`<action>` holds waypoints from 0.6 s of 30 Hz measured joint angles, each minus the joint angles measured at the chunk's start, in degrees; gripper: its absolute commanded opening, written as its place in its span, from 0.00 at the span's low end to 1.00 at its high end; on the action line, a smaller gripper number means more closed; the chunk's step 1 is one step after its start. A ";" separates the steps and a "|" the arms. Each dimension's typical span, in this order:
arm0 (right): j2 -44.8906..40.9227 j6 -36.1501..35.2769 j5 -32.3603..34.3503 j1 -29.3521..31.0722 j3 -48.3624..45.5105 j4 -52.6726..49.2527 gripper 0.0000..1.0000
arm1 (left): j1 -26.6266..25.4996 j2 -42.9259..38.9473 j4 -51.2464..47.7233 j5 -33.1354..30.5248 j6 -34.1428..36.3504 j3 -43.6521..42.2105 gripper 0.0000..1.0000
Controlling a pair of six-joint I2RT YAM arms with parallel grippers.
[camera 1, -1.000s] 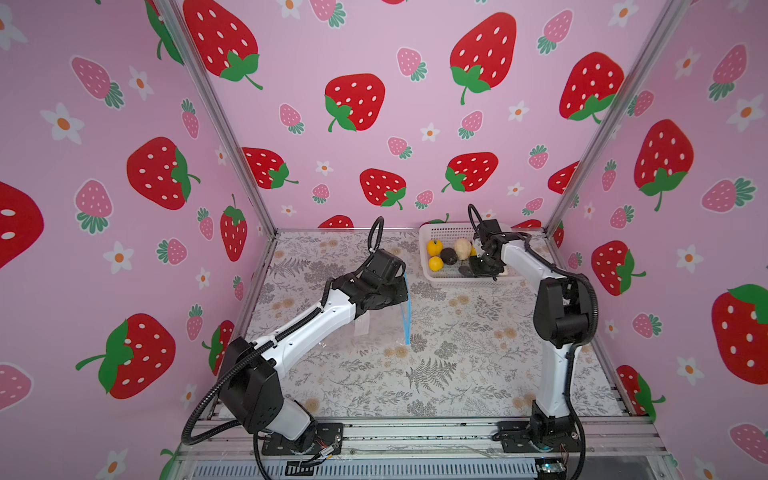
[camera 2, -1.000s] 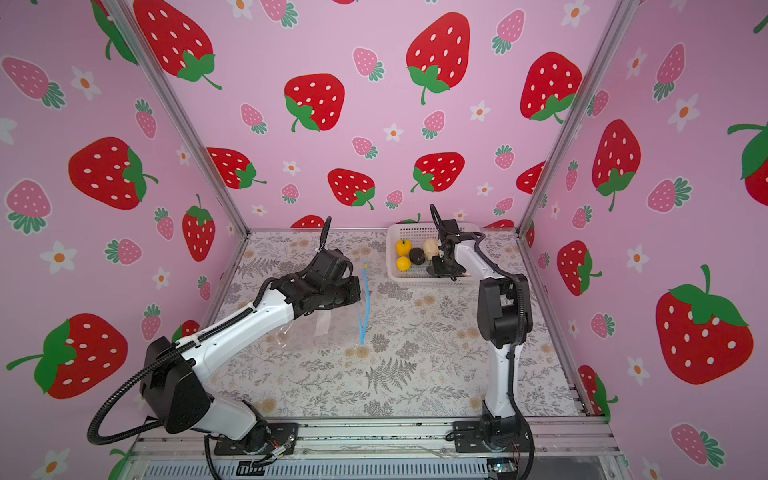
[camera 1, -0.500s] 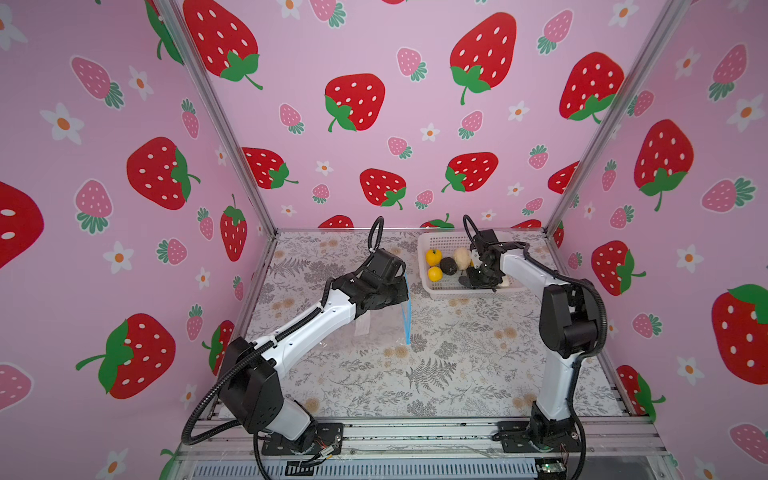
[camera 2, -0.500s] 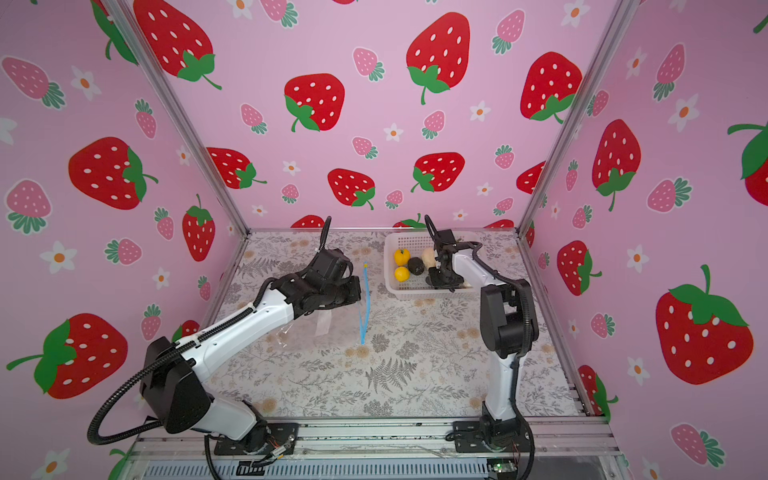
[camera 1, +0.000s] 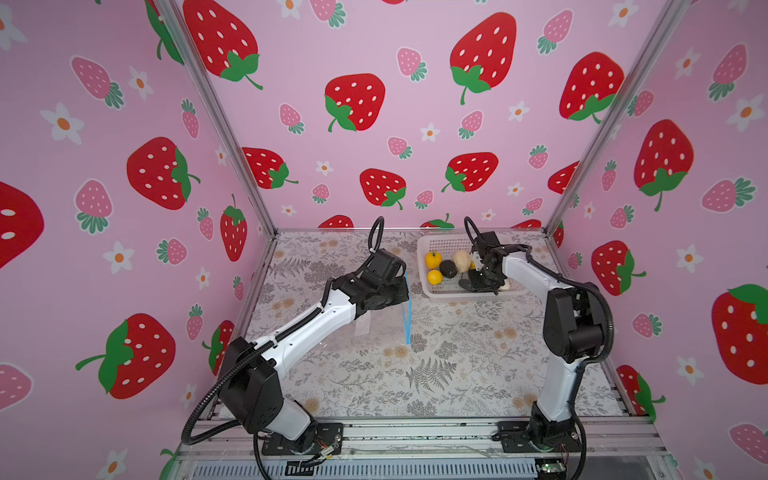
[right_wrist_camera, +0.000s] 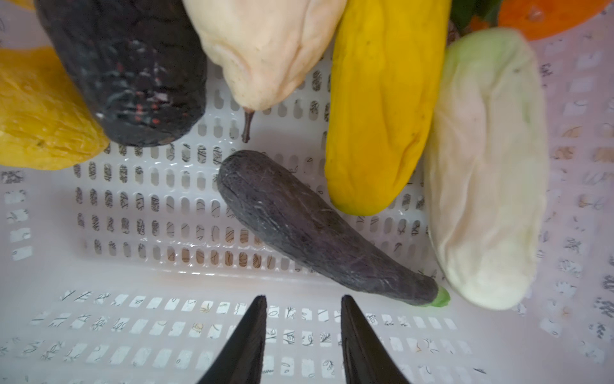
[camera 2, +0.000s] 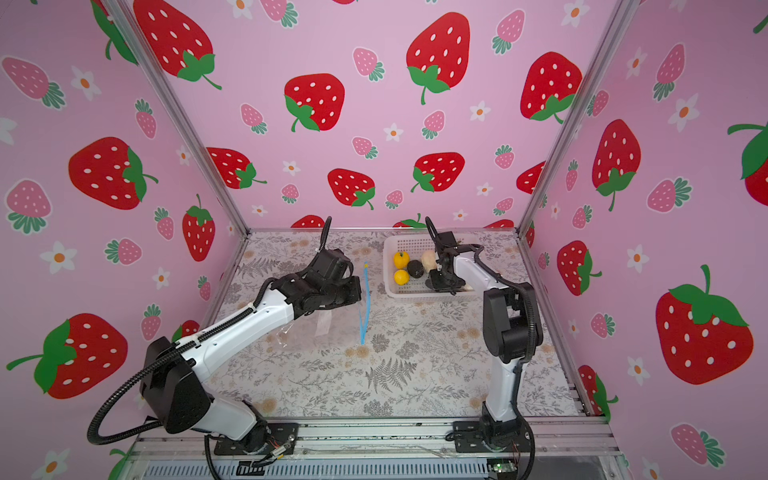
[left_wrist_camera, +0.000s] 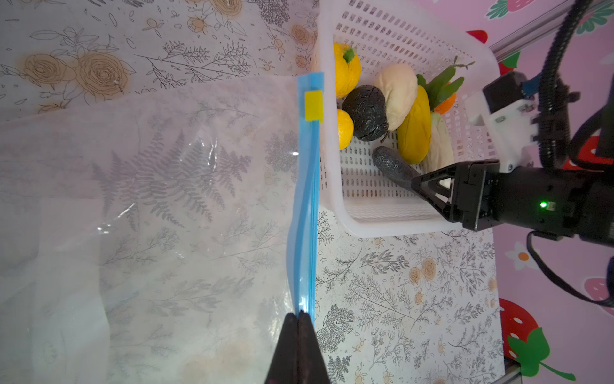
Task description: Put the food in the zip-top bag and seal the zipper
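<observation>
One pinch, one empty reach: your left gripper (left_wrist_camera: 300, 316) holds the bag (left_wrist_camera: 166, 199), your right gripper (right_wrist_camera: 303, 299) hangs in the basket (left_wrist_camera: 382, 226).
Your left jaws are closed tight on the blue zipper (left_wrist_camera: 307, 199) around the middle of the bag's mouth. The clear bag lies on the flowered table (camera 1: 457, 374), just beside the white basket. Your right jaws stand partly open around nothing, tips above the basket floor, close to the dark eggplant (right_wrist_camera: 315, 232) without touching it. The food (left_wrist_camera: 365, 113) sits in the basket.
</observation>
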 measured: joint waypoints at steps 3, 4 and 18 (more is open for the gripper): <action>0.00 0.00 0.61 -2.05 0.68 0.24 0.40 | -0.11 0.00 0.00 0.02 -0.02 0.00 0.00; 0.00 0.00 0.85 -2.54 0.68 0.28 0.40 | -0.13 0.00 0.00 0.02 -0.04 0.00 0.00; -3.02 0.31 0.98 -3.37 -6.99 1.88 0.40 | -0.13 0.04 0.39 0.48 -0.02 0.00 0.00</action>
